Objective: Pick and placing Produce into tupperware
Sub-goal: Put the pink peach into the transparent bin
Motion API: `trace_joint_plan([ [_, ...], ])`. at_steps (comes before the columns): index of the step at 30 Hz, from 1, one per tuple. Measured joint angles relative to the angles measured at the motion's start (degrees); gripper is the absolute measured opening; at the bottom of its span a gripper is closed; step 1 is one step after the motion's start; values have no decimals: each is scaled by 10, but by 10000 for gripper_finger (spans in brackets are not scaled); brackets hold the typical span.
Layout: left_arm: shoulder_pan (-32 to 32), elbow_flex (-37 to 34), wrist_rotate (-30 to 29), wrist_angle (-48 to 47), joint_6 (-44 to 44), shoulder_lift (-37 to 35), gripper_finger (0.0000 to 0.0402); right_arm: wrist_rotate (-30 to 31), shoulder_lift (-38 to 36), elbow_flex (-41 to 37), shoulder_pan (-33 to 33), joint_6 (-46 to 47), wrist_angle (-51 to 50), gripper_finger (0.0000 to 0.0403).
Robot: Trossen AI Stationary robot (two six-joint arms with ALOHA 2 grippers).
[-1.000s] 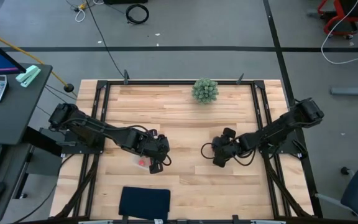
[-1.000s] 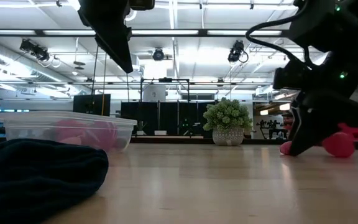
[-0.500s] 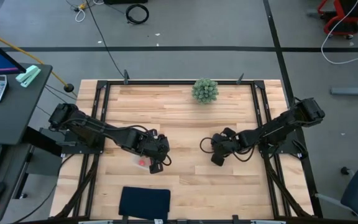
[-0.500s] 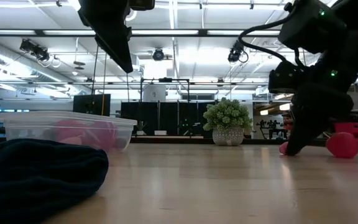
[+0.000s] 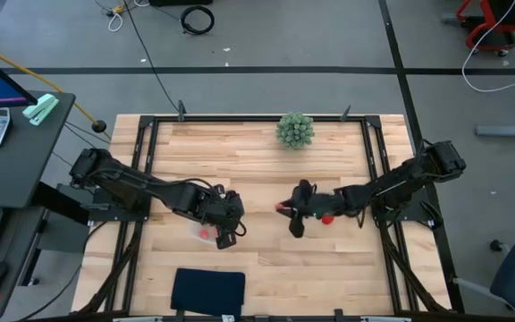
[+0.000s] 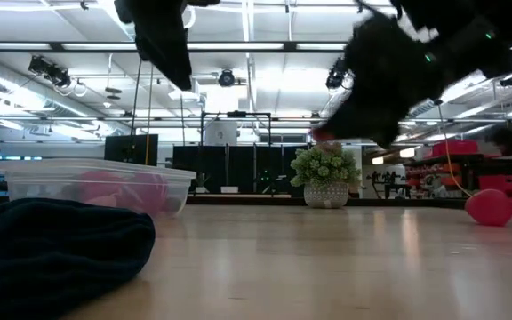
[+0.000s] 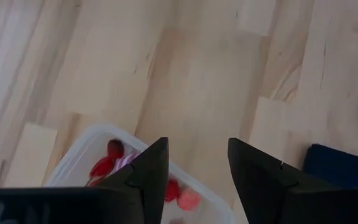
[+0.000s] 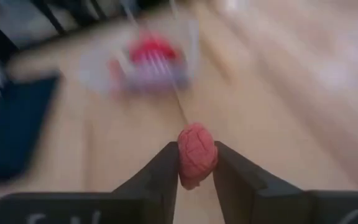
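Note:
The tupperware, a clear tub holding red pieces of produce, stands on the table left of centre. My left gripper hangs open above it, touching nothing. Near the table's middle my right gripper is shut on a small red berry piece, up in the air. A bigger pink-red piece lies on the table under my right arm. In the low view the right gripper is a dark blur. My right gripper pinches the small red berry piece by its two sides between the free ends of its fingers. The fingers slant only a little down and point toward the table's left side. The berry is lifted clear of the table.
A black flat pad lies at the table's near edge, below the tub. A green bushy plant stands at the far edge. Bare wood lies between the two grippers.
My right gripper has shut on the berry piece, risen from the table, tipped from pointing steeply down to nearly level, and gone toward the table's left side and the tupperware. The berry is now lifted clear. The bigger pink-red piece stays on the table.

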Motion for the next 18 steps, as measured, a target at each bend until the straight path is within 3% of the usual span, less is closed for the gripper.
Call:
trace_joint_plan([
  [3,0,38,-5,-68,-5,-9,172,-27,-1,6,-10,-44,107,105],
  [5,-1,68,-29,-108,-8,-20,172,-46,-1,25,-14,-63,120,107],
  [9,0,132,-97,-198,-15,-43,172,-64,37,90,-15,-91,117,107],
  [14,0,194,-202,-237,-15,-79,172,-97,145,219,-14,-132,84,107],
  [18,-2,209,-232,-251,-16,-105,172,-94,242,340,-26,-179,-2,108],
])
